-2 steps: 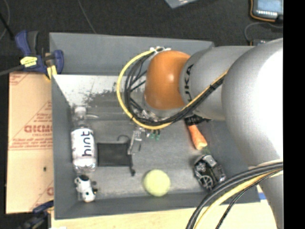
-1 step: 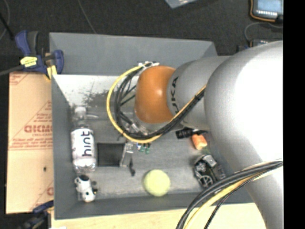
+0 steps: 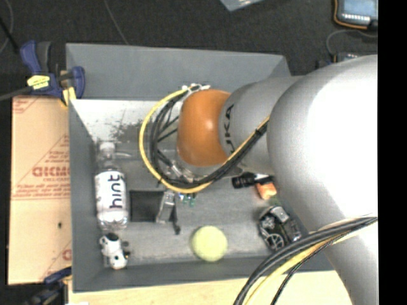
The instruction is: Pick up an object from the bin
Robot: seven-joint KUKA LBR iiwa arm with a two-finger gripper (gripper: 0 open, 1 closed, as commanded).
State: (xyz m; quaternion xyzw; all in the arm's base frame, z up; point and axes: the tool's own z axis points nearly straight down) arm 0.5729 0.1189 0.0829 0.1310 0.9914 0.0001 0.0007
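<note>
Now the gripper [image 3: 169,210] hangs at the right edge of a flat black square thing [image 3: 144,206], which lies just beside the clear water bottle [image 3: 111,199] — open or closed, I cannot tell. I would centre over it first — keeping away from the bottle

Arm [image 3: 311,132] in from right, orange-capped wrist [image 3: 202,129], tool [image 3: 169,210] pointing down.

Moderate overhead light, soft shadows inside the bin [image 3: 79,170]
</note>
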